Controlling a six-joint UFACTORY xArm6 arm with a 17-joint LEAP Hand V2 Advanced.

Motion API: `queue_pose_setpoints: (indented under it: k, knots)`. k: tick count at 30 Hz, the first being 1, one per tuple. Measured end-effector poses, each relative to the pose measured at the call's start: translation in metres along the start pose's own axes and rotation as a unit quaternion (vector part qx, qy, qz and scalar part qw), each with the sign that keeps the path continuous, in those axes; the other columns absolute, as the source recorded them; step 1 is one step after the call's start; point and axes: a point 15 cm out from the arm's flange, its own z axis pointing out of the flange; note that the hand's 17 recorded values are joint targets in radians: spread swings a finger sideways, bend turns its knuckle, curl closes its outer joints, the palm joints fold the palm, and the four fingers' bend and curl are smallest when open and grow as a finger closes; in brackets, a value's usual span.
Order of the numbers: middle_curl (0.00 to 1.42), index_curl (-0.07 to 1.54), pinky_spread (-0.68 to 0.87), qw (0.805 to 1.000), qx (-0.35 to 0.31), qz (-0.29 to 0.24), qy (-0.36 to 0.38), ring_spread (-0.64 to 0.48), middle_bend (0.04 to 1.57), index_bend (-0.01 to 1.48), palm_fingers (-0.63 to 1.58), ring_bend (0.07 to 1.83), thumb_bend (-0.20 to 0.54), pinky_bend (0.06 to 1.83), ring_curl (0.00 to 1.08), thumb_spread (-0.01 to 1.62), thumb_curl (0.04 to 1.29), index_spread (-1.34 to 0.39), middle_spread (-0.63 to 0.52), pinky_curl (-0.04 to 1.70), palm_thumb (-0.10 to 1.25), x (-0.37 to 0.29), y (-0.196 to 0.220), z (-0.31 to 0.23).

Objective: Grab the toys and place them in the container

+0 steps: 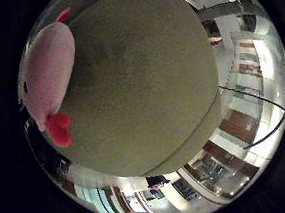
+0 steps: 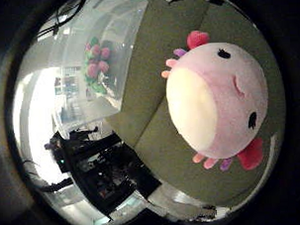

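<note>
A pink axolotl plush toy [image 2: 214, 100] with a cream belly, red frills and small dark eyes lies on an olive-green surface [image 1: 145, 82]. It fills much of the right thumb side palm view, so it is close to the palm. In the right little finger side palm view, its pink body [image 1: 47, 68] and a red frill show at the edge of the green surface. A clear plastic container [image 2: 123, 39] stands beside the green surface, with pink and green toys [image 2: 97, 63] in it.
The green surface has a rounded edge [image 1: 195, 141], and beyond it lies a room with shelves and furniture [image 1: 237, 115]. Dark equipment [image 2: 97, 159] stands on the floor below the container.
</note>
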Motion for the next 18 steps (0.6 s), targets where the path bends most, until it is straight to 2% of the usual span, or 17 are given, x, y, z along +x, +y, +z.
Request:
queue_pose_setpoints:
  k: [4, 7, 9, 10, 12, 13, 14, 15, 16, 18]
  knots:
    - [0.30, 0.31, 0.41, 1.000, -0.011, 0.005, -0.005, 0.17, 0.19, 0.17, 0.14, 0.29, -0.029, 0.61, 0.26, 0.92, 0.29, -0.38, 0.02, 0.10, 0.31, 0.002, 0.008, 0.021]
    - [0.31, 0.28, 0.42, 1.000, -0.017, 0.009, -0.010, 0.12, 0.21, 0.16, 0.28, 0.36, -0.027, 0.68, 0.28, 0.93, 0.29, -0.36, -0.01, 0.09, 0.33, -0.001, 0.012, 0.032]
    - [0.33, 0.28, 0.38, 1.000, -0.018, 0.010, -0.012, 0.02, 0.25, 0.16, 0.50, 0.48, -0.020, 0.73, 0.29, 0.94, 0.29, -0.35, -0.07, 0.08, 0.36, -0.002, 0.014, 0.036]
    - [0.33, 0.28, 0.37, 1.000, -0.017, 0.011, -0.011, 0.00, 0.26, 0.16, 0.52, 0.50, -0.019, 0.73, 0.29, 0.94, 0.29, -0.35, -0.08, 0.07, 0.36, -0.001, 0.014, 0.036]
    - [0.39, 0.29, 0.12, 1.000, -0.014, 0.011, -0.009, -0.14, 0.42, 0.19, 0.93, 0.67, -0.009, 0.84, 0.33, 0.97, 0.30, -0.37, -0.17, 0.05, 0.44, 0.000, 0.013, 0.036]
    - [0.45, 0.33, -0.07, 1.000, -0.008, 0.011, -0.005, -0.21, 0.51, 0.22, 1.16, 0.78, -0.006, 0.96, 0.40, 0.98, 0.31, -0.40, -0.22, 0.09, 0.50, 0.004, 0.011, 0.032]
    - [0.49, 0.37, -0.18, 1.000, -0.002, 0.014, -0.001, -0.24, 0.58, 0.29, 1.23, 0.84, -0.003, 1.05, 0.44, 0.99, 0.32, -0.42, -0.24, 0.13, 0.55, 0.009, 0.011, 0.029]
    - [0.52, 0.40, -0.22, 1.000, 0.007, 0.018, 0.007, -0.24, 0.62, 0.33, 1.27, 0.87, -0.007, 1.10, 0.46, 0.99, 0.32, -0.43, -0.25, 0.16, 0.56, 0.017, 0.010, 0.023]
    - [0.57, 0.46, -0.24, 0.999, 0.021, 0.026, 0.021, -0.26, 0.73, 0.46, 1.37, 0.96, 0.020, 1.19, 0.49, 1.00, 0.34, -0.44, -0.25, 0.20, 0.66, 0.032, 0.010, 0.011]
    - [0.66, 0.59, -0.24, 0.998, 0.037, 0.042, 0.038, -0.26, 0.90, 0.67, 1.31, 1.09, 0.021, 1.34, 0.56, 1.00, 0.36, -0.43, -0.25, 0.29, 0.77, 0.055, 0.021, -0.007]
